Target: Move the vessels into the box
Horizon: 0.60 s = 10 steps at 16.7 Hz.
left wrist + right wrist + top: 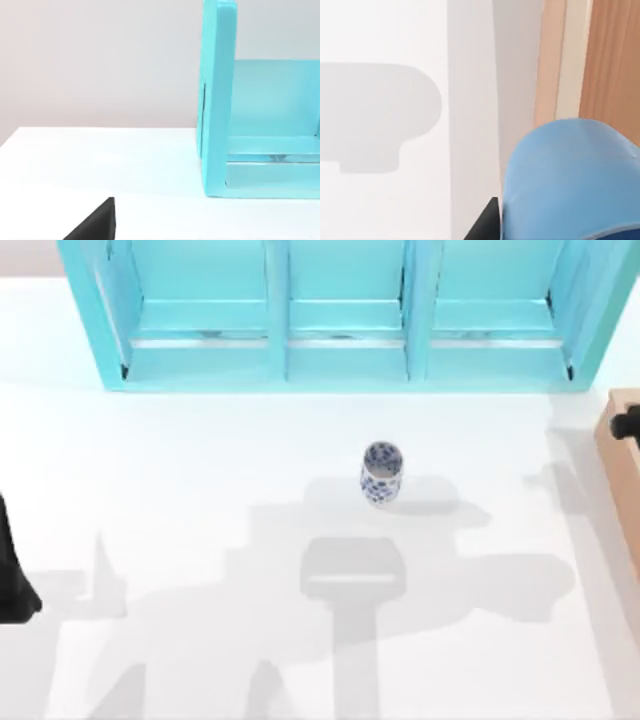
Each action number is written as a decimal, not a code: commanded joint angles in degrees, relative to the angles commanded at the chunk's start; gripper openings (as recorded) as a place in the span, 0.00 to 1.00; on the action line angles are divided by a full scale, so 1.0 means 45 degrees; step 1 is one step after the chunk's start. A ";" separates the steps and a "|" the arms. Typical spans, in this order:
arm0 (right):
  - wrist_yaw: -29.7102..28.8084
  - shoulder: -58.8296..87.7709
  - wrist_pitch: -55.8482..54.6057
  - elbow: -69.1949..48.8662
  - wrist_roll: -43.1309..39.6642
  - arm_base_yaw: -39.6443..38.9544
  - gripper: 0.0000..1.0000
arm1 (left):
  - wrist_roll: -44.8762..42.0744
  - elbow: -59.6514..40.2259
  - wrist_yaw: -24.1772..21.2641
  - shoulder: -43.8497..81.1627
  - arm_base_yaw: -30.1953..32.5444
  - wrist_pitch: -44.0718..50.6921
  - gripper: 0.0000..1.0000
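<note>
Landmark: the wooden box [620, 470], tan-orange, thick-walled, sitting at the right edge of the table [200, 500] in your top view.

1. White cup with blue floral pattern [382, 473]: upright on the bare table, well apart from the box on its left side, in front of the turquoise shelf cabinet [340, 310].

2. Blue cup [572, 182]: seen close in your right wrist view, pressed against the camera's foreground, with the box wall [612, 65] just behind it. It looks to be carried at the box's edge; you cannot tell whether it is above the opening or beside the wall.

3. Right gripper [628, 424]: a small dark part shows over the box's near wall. Treat it as clamped on the blue cup.

4. Left gripper [12, 575]: far from the box, at the table's left edge. You cannot tell how its fingers stand.

5. Cabinet: its right end close to the box's far-left corner, along the table's far side.
</note>
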State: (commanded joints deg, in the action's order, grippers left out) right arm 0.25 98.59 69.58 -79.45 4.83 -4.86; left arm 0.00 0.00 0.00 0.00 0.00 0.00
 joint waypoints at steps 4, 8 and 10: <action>-0.0049 0.0056 0.0172 0.0064 0.0024 0.0141 0.00 | 0.0000 0.0000 0.0000 0.0000 0.0000 0.0000 1.00; 0.0012 -0.0232 0.0323 0.0050 -0.0434 0.0569 0.00 | 0.0000 0.0000 0.0000 0.0000 0.0000 0.0000 1.00; 0.0021 -0.0787 0.0660 0.0262 -0.1322 0.1546 0.00 | 0.0000 0.0000 0.0000 0.0000 0.0000 0.0000 1.00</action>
State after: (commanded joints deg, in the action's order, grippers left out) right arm 0.35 95.05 72.55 -78.27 -1.12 2.09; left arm 0.00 0.00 0.00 0.00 0.00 0.00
